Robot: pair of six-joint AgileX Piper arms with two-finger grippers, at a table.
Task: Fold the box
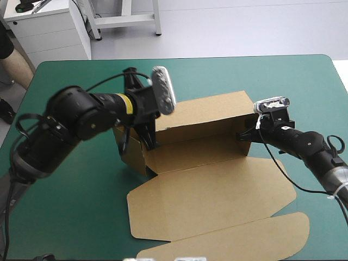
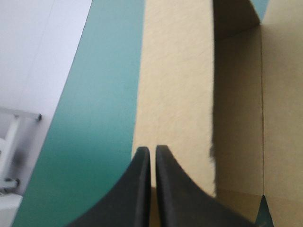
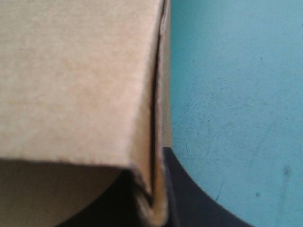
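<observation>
Right black-fingered claw (image 3: 154,184), clamped on the brown cardboard box (image 1: 217,163), may crease its wall if left claw (image 2: 152,149), fingers together, pushes unevenly.

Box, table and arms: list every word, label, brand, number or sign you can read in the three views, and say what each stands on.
None: no text can be read in any view.
The box is plain brown board, unprinted.
The table cover is plain teal-green, unmarked.
</observation>
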